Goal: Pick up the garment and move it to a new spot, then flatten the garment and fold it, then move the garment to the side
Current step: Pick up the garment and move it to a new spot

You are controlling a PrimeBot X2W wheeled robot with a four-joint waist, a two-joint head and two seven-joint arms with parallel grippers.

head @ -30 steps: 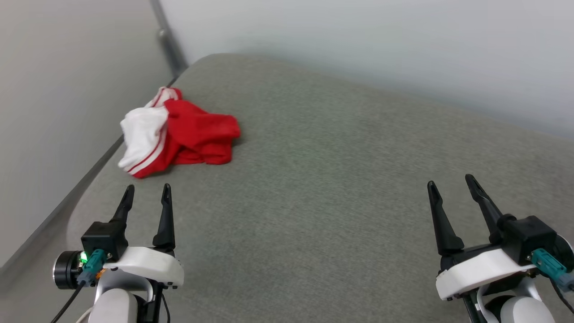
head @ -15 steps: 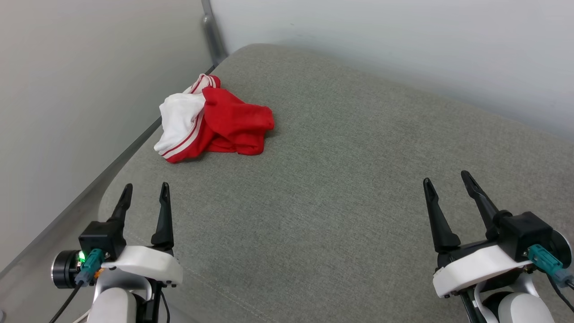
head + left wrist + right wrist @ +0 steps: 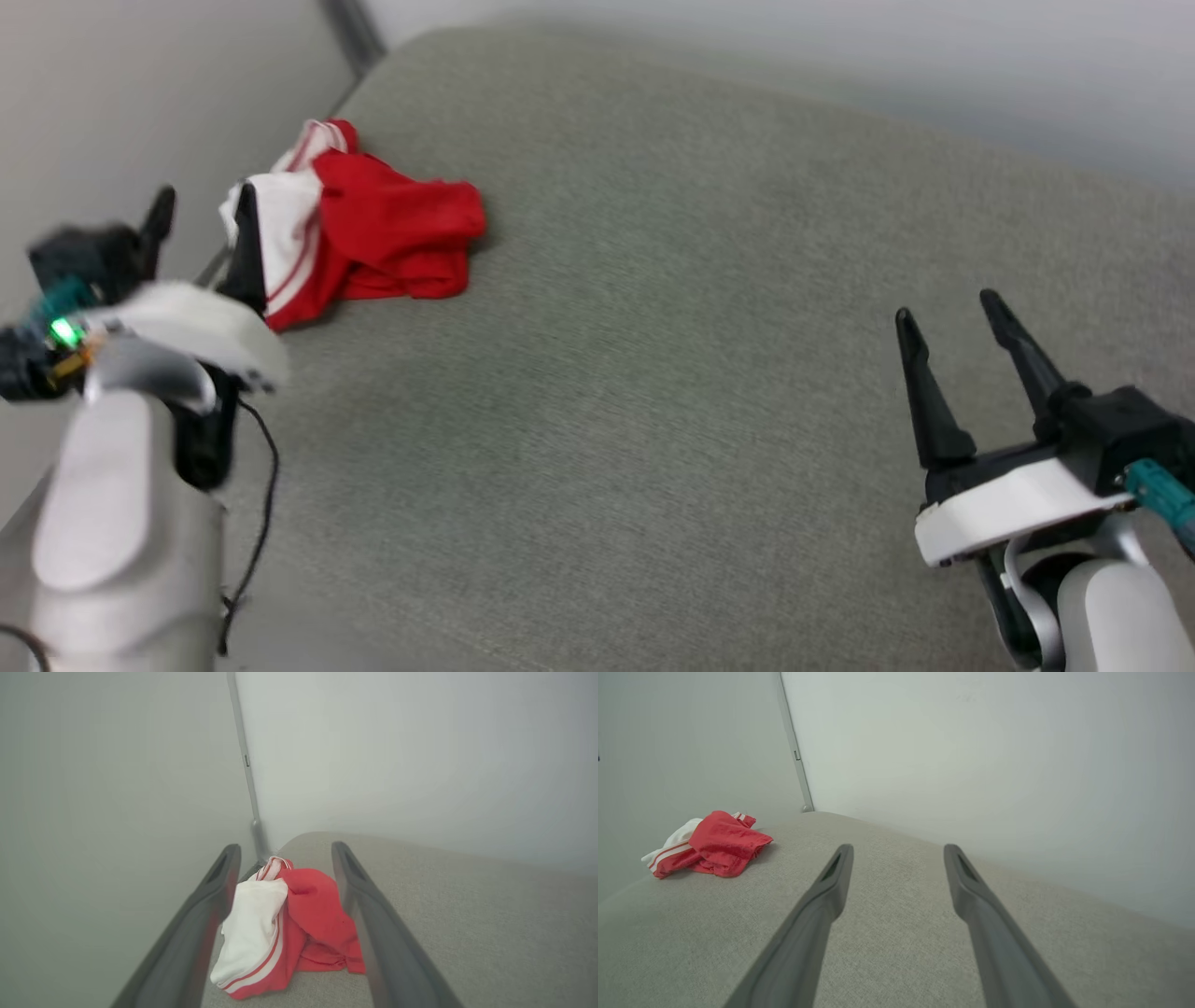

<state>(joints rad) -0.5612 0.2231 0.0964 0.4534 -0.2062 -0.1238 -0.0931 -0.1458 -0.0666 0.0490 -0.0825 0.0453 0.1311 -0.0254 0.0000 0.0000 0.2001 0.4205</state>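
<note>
Likely soft and light, the garment [image 3: 373,233] lies crumpled at the far left corner of the grey padded surface [image 3: 672,392], white sleeve to its left, red folds bunched to its right. The left gripper [image 3: 205,205] hovers near it and the right gripper [image 3: 947,313] well apart, both with jaws spread and empty. It should drape limply, so a pinch on a raised red fold or the striped sleeve hem looks best.

Red, white-striped garment [image 3: 373,238], grey cushion [image 3: 653,373]
</note>
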